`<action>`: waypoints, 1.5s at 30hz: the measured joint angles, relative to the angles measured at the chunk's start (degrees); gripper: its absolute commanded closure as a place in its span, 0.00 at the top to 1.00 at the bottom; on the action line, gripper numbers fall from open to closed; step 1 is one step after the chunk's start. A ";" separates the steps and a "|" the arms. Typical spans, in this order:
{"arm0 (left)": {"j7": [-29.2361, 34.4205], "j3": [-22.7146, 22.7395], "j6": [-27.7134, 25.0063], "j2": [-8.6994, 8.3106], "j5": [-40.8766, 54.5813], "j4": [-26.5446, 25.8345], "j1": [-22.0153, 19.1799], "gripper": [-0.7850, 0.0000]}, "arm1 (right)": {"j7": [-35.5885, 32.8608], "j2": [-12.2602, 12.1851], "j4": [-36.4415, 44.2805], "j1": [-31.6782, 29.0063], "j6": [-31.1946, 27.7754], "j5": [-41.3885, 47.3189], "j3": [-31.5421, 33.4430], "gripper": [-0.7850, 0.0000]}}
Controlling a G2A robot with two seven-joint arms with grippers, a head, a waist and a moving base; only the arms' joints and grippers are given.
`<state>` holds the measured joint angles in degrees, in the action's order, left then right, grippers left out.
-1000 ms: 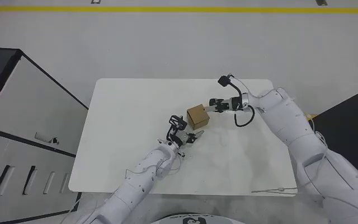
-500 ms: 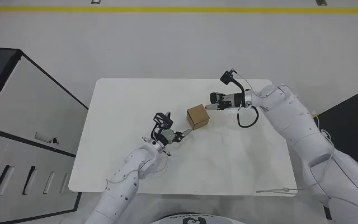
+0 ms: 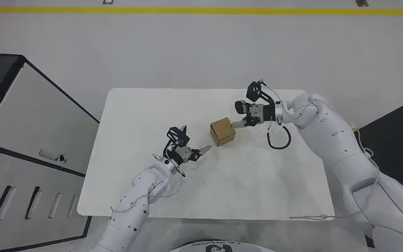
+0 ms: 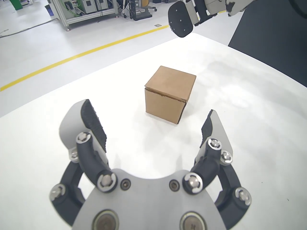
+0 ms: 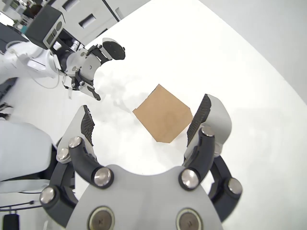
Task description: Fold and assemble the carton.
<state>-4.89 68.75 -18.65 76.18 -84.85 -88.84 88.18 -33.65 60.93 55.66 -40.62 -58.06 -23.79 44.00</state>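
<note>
A small brown cardboard carton (image 3: 222,131) (image 4: 169,93) (image 5: 163,114) stands closed as a cube near the middle of the white table (image 3: 145,120). My left gripper (image 3: 196,152) (image 4: 153,123) is open, a short way from the carton on its near-left side, not touching it. My right gripper (image 3: 240,123) (image 5: 144,120) is open just right of the carton and a little above it, with nothing between its fingers. In the left wrist view the right gripper (image 4: 182,25) hangs beyond the carton. The left gripper (image 5: 105,72) appears beyond the carton in the right wrist view.
A dark-edged grey cabinet (image 3: 31,126) stands left of the table. A yellow floor line (image 3: 201,10) runs behind it. A thin white cable (image 3: 312,217) lies at the table's near right edge. The table's left and far parts are bare.
My left gripper has drawn back from the carton toward the near left. My right gripper has lifted slightly off the carton's right side. The carton stayed in place.
</note>
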 measured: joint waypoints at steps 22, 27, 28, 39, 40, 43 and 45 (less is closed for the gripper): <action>0.00 0.00 0.00 0.00 0.00 0.00 0.00 1.00 | 26.28 -3.53 4.34 -2.47 0.05 -23.67 -2.84 1.00; 0.00 0.00 0.00 0.00 0.00 0.00 0.00 1.00 | 38.87 -4.95 2.61 -1.66 0.05 -34.18 -6.76 1.00; 0.00 0.00 0.00 0.00 0.00 0.00 0.00 1.00 | 41.42 -5.17 1.89 -1.34 0.06 -35.84 -7.75 1.00; 0.00 0.00 0.00 0.00 0.00 0.00 0.00 1.00 | 74.37 -4.00 -11.57 5.58 0.06 -56.99 -23.16 1.00; 0.00 0.00 0.00 0.00 0.00 0.00 0.00 1.00 | 76.83 -3.64 -12.54 6.14 0.06 -58.46 -24.08 1.00; 0.00 0.00 0.00 0.00 0.00 0.00 0.00 1.00 | 81.09 -2.88 -14.29 7.03 0.06 -60.50 -25.52 1.00; 0.00 0.00 0.00 0.00 0.00 0.00 0.00 1.00 | 80.10 -2.90 -14.24 6.99 0.06 -60.39 -25.46 1.00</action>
<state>-4.89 68.75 -18.66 76.18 -84.85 -88.84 88.18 46.45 58.02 41.42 -33.63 -58.00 -84.18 18.53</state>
